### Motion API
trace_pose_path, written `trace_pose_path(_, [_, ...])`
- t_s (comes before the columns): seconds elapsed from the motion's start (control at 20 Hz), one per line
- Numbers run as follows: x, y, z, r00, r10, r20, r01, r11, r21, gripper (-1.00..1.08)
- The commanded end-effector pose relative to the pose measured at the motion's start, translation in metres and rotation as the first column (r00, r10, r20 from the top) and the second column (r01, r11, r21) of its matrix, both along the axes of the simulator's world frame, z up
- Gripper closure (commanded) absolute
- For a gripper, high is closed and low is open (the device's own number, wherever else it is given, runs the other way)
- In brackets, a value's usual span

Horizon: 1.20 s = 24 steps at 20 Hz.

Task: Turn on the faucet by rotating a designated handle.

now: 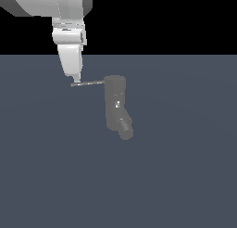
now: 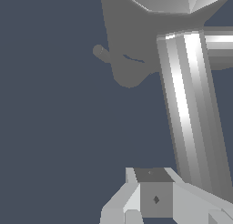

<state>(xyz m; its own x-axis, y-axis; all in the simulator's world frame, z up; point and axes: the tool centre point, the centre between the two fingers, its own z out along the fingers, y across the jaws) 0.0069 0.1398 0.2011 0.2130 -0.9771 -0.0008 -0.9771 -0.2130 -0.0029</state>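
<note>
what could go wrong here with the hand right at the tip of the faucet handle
1. The hand meets the handle only at its far tip, so a push may slide off the end.
2. The handle is a thin rod, so contact is easily lost.

1. The faucet (image 1: 115,104) looks like dark grey matt metal or plastic; its surface is smooth.
2. The handle (image 1: 88,83) is a light-grey rod that looks metallic, with bright glossy streaks in the wrist view.
3. The gripper (image 1: 76,79) looks like smooth white plastic with a soft shine.
4. The floor (image 1: 185,176) is matt blue-grey and even.
</note>
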Motion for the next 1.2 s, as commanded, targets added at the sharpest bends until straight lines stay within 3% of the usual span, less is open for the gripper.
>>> trace_pose_path(0.0, [-0.008, -0.003, 0.000, 1.000, -0.002, -0.003, 0.002, 1.000, -0.002, 1.08])
trace_pose_path(0.9, [-0.059, -0.016, 0.000, 1.000, -0.002, -0.003, 0.002, 1.000, -0.001, 1.08])
trace_pose_path(1.15, [-0.061, -0.025, 0.000, 1.000, -0.005, -0.001, 0.005, 1.000, 0.000, 1.08])
